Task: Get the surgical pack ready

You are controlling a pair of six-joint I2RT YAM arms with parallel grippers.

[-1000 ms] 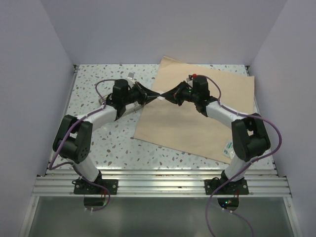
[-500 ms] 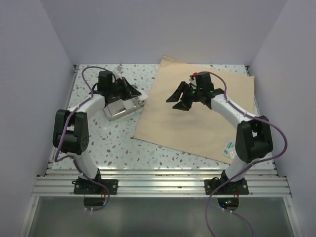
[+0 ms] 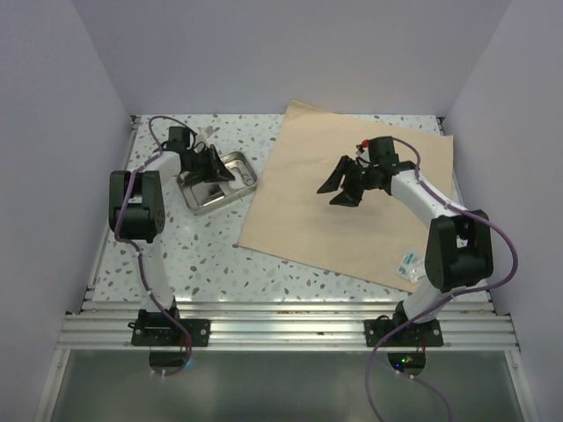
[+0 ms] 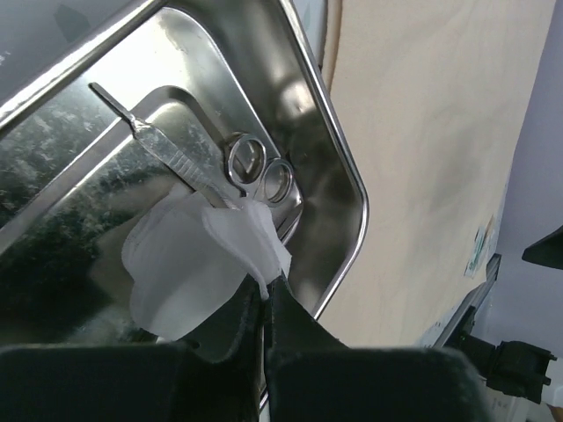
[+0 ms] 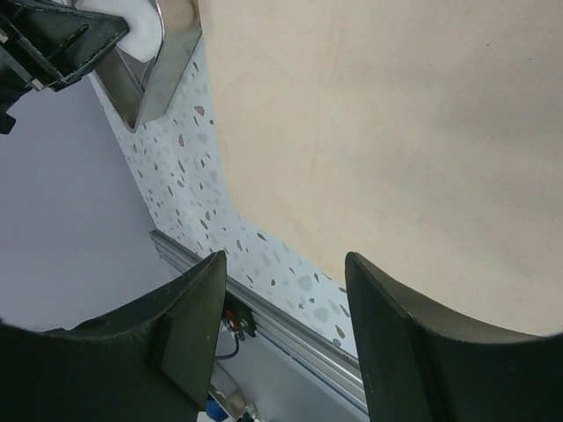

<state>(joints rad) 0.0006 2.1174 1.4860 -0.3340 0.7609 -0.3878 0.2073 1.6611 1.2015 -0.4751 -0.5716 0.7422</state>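
Gauze point(image 4: 193, 264) hides part of the ringed instrument point(image 4: 259, 169) and slim tool point(image 4: 167, 149). Metal tray point(image 4: 339, 167) runs off the left wrist view's top and left. The label point(image 3: 408, 261) on the wrap sheet point(image 3: 334, 220) is way too tiny to read.

1. The metal tray point(image 3: 244, 167) lies far left on the table point(image 3: 189, 251); its raised rim bars a low sideways pass.
2. The left gripper point(image 4: 266, 303), pinched on white gauze point(image 4: 185, 277), fills the space above the tray.
3. A scalpel point(image 4: 158, 145) and scissors point(image 4: 255, 171) lie in the tray.
4. The right gripper point(image 5: 286, 264) hangs, jaws apart, above the middle of the flat wrap sheet point(image 3: 334, 233).
5. Bare table shows near the tray, left of the sheet.
6. Walls point(image 3: 53, 132) close the left, right and far sides.
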